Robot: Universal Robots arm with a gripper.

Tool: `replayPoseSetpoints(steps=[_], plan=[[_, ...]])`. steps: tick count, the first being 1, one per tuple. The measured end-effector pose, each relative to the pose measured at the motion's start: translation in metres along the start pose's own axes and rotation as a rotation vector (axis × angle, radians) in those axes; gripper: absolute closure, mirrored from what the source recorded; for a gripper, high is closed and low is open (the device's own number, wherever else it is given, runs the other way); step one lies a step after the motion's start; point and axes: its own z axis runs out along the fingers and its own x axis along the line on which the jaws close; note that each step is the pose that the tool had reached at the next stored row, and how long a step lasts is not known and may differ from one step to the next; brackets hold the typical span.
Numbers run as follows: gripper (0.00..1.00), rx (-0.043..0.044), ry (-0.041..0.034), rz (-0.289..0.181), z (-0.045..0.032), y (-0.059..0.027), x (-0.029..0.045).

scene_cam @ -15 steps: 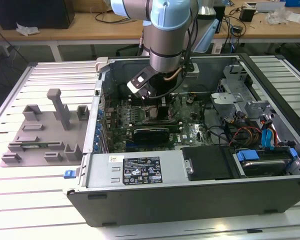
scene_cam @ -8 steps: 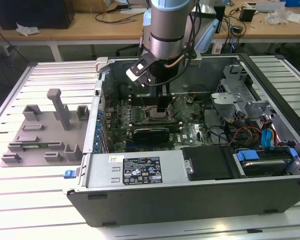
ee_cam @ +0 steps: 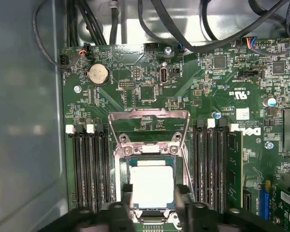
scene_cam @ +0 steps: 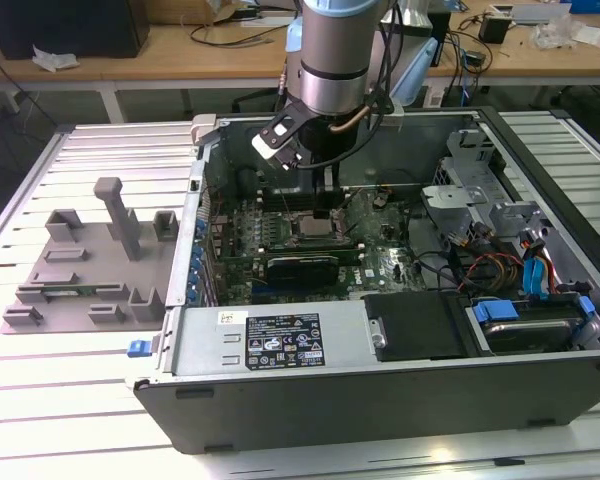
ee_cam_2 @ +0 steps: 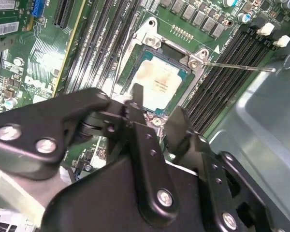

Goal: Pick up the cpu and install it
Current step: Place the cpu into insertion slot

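Tool point(ee_cam_2: 157, 105) released and empty, poised just above cpu point(ee_cam_2: 157, 79), cpu lying in open socket point(ee_cam: 150, 150)

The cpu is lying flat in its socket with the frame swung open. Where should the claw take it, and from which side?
Take the cpu by two opposite thin edges of its pale rim, coming straight down from above. It lies flat, sunk in the socket, so probably only those edges can be pinched. The open claw straddles it; the swung-open frame blocks one side.
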Motion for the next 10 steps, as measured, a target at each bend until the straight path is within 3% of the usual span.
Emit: replayPoseSetpoints(steps=[2, 5, 7, 10], plan=[[0.72, -0.0001, -0.0009, 0.000, 0.0000, 0.0000, 0.0000], [0.78, -0.0001, -0.0016, 0.000, 0.0000, 0.0000, 0.0000], [0.89, -0.0016, -0.0015, 0.000, 0.0001, -0.0004, 0.0000], [0.89, -0.0017, -0.0015, 0.000, 0.0000, -0.0005, 0.0000]])
